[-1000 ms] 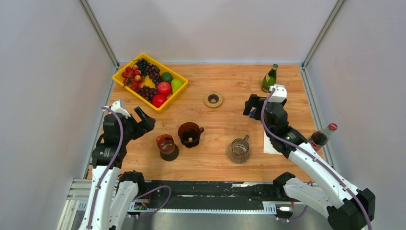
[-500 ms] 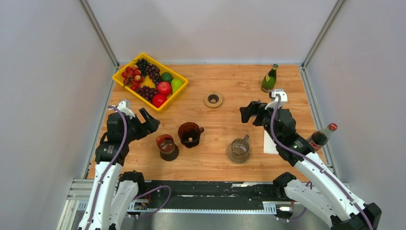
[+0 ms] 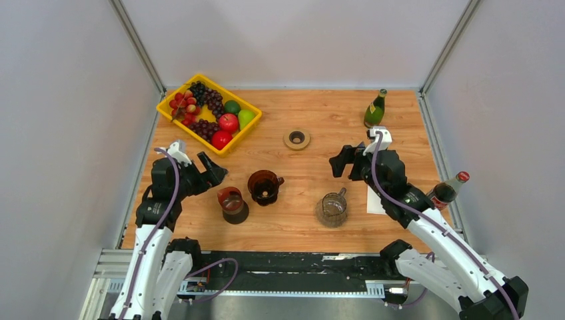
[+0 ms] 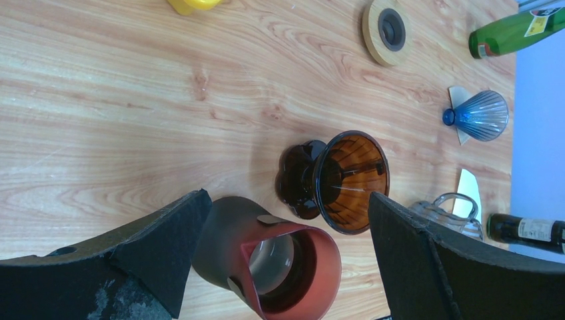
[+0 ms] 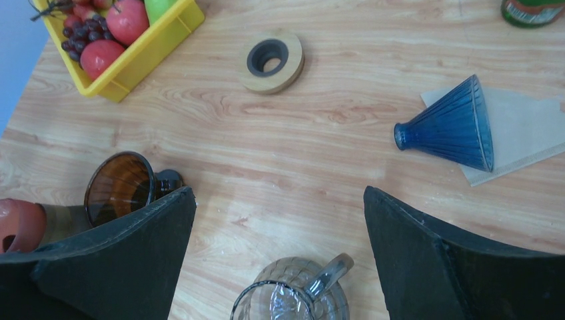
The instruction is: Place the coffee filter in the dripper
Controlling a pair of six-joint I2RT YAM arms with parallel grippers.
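While agape, two end effectors (image 4: 288,198) (image 5: 278,192)

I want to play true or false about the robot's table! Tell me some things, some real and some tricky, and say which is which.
1. The blue dripper lies on its side. True.
2. The left pincer holds the red cup. False: it is open and the cup stands free.
3. The yellow tray has fruit in it. True.
4. A paper filter sits in the brown dripper. False: that dripper is empty and the filter lies under the blue dripper.
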